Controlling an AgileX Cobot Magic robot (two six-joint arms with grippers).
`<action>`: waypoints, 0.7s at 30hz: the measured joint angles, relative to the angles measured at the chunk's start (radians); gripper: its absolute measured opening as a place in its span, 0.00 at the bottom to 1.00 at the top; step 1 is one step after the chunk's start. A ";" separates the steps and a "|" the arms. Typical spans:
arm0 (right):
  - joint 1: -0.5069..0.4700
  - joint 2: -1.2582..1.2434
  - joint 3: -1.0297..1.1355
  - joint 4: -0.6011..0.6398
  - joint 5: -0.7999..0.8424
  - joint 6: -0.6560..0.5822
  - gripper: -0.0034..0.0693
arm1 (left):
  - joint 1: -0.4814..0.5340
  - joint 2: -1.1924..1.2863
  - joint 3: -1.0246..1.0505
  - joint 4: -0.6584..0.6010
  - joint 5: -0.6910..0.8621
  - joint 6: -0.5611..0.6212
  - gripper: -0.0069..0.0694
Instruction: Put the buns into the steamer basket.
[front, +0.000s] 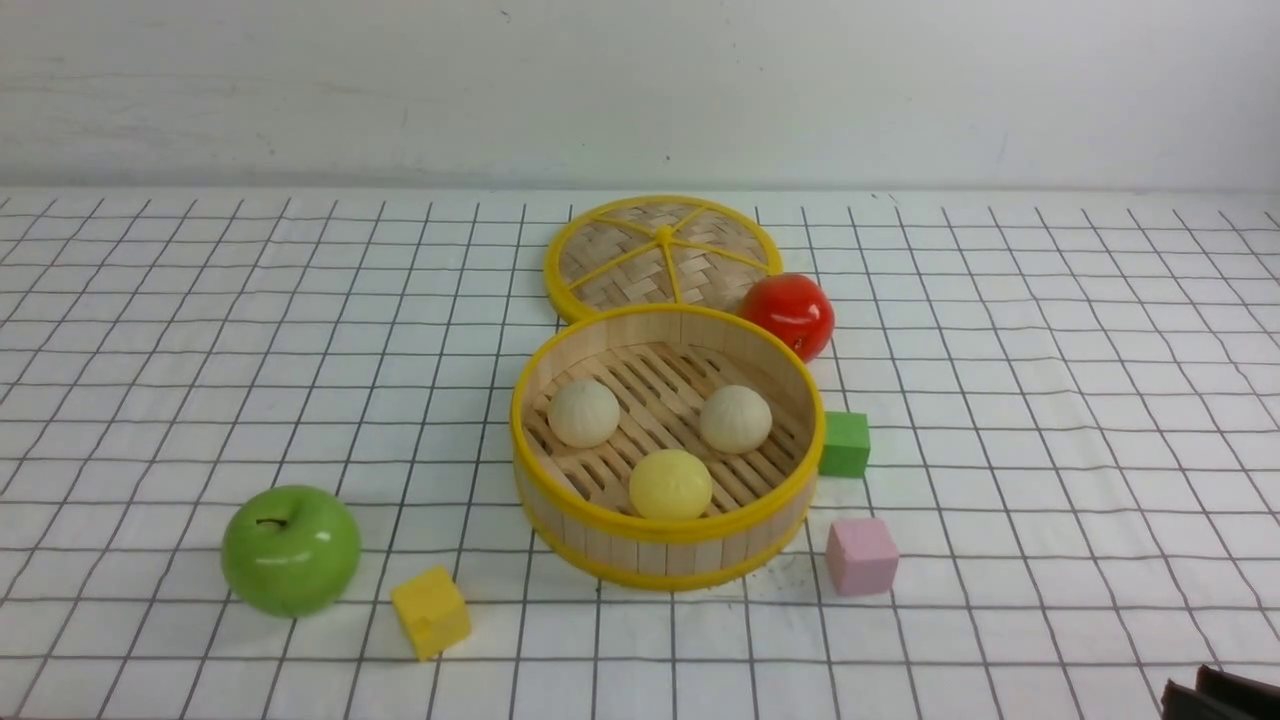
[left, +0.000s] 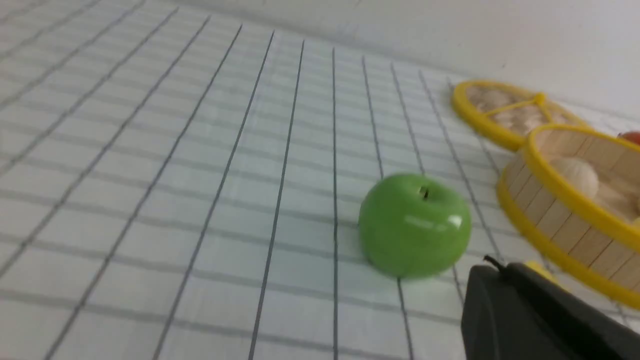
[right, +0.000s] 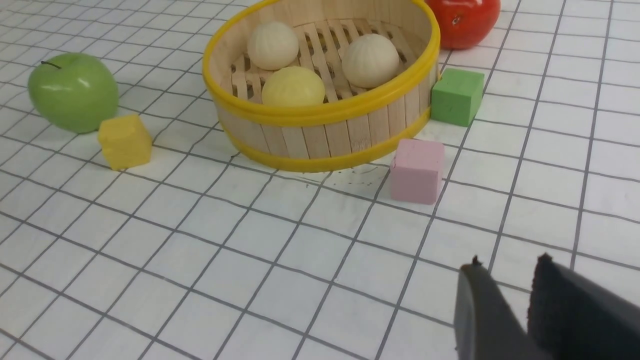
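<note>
Matte black, wedge-shaped right pincer (right: 505, 262) fingers (right: 575, 305)

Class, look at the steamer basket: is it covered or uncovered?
Uncovered. The lid lies flat on the table behind the basket, and all three buns show through the open top.

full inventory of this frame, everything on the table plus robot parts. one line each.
buns: 3, two off-white and one pale yellow, inside the steamer basket
steamer basket: 1, wood slats with yellow rims, table centre
lid: 1, woven, yellow rim, flat behind the basket
red apple: 1, behind the basket's right
green apple: 1, front left
yellow cube: 1, right of green apple
green cube: 1, beside basket's right wall
pink cube: 1, front right of basket
table: white, black grid
left gripper: shut, empty
right gripper: slightly open, empty
</note>
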 joint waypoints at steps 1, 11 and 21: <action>0.000 0.000 0.000 0.000 0.000 0.000 0.27 | 0.007 0.000 0.008 -0.022 0.033 0.004 0.08; -0.001 -0.001 0.000 0.000 0.000 -0.001 0.29 | 0.019 0.000 0.016 -0.037 0.104 0.028 0.08; -0.001 -0.001 0.000 0.000 0.000 -0.001 0.31 | 0.100 0.000 0.016 -0.059 0.104 0.134 0.09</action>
